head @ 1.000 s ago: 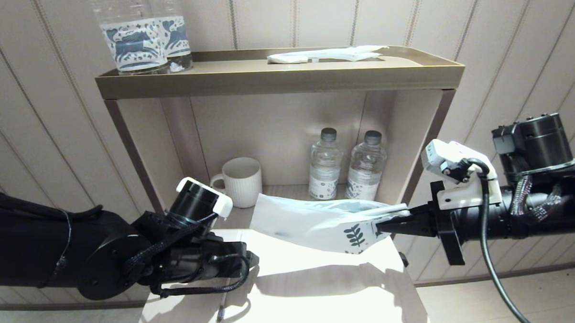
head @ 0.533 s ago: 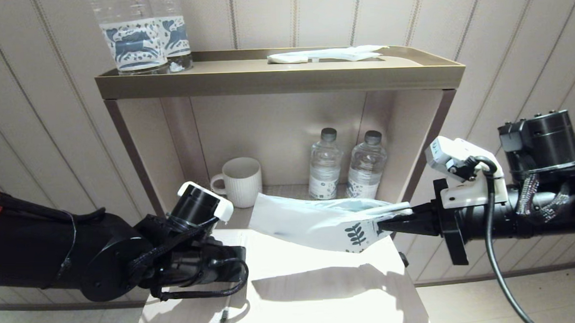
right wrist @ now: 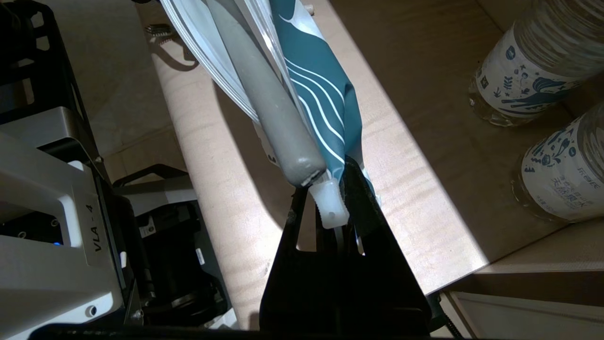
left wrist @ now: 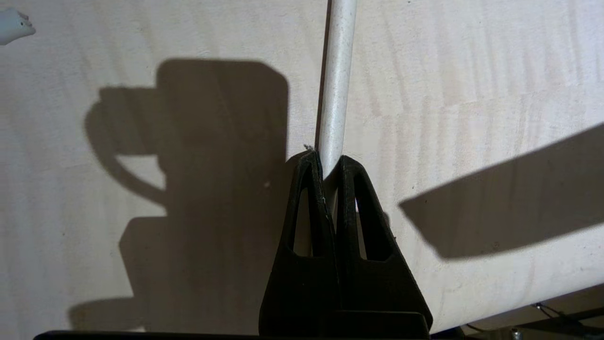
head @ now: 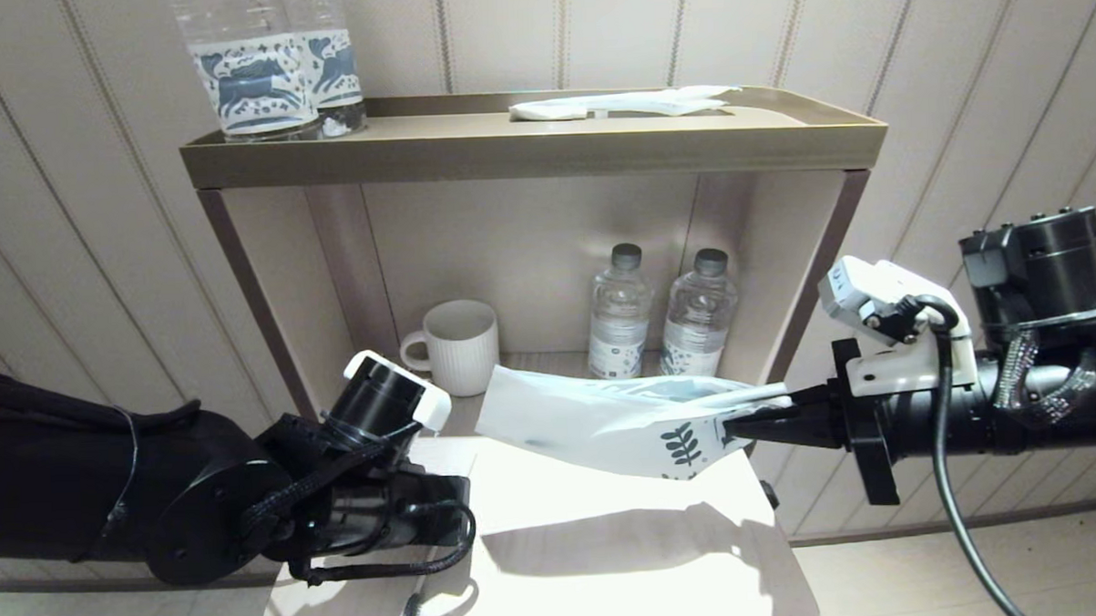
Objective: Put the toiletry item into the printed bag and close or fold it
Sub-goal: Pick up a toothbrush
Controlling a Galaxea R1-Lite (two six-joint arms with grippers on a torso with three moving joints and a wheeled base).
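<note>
The printed bag [head: 607, 420], white with teal leaf prints, hangs level above the white table [head: 612, 561]. My right gripper [head: 734, 426] is shut on its right end. In the right wrist view the gripper [right wrist: 325, 184] pinches the teal-printed bag [right wrist: 321, 94] beside a grey tube [right wrist: 278, 123] with a ribbed white cap. My left gripper [left wrist: 330, 158] is shut on a thin white toothbrush handle [left wrist: 336, 75], low at the table's left front [head: 433, 526]. The bristle end [head: 411, 609] points toward the front edge, apart from the bag.
A shelf unit stands behind the table, holding a white cup [head: 461, 346] and two small water bottles [head: 619, 315]. Its top tray [head: 533, 149] carries two bottles with blue labels [head: 257, 72] and a plain white packet [head: 623, 105].
My left gripper has drawn back a little toward the front left with the toothbrush. My right gripper has barely moved, still holding the bag.
</note>
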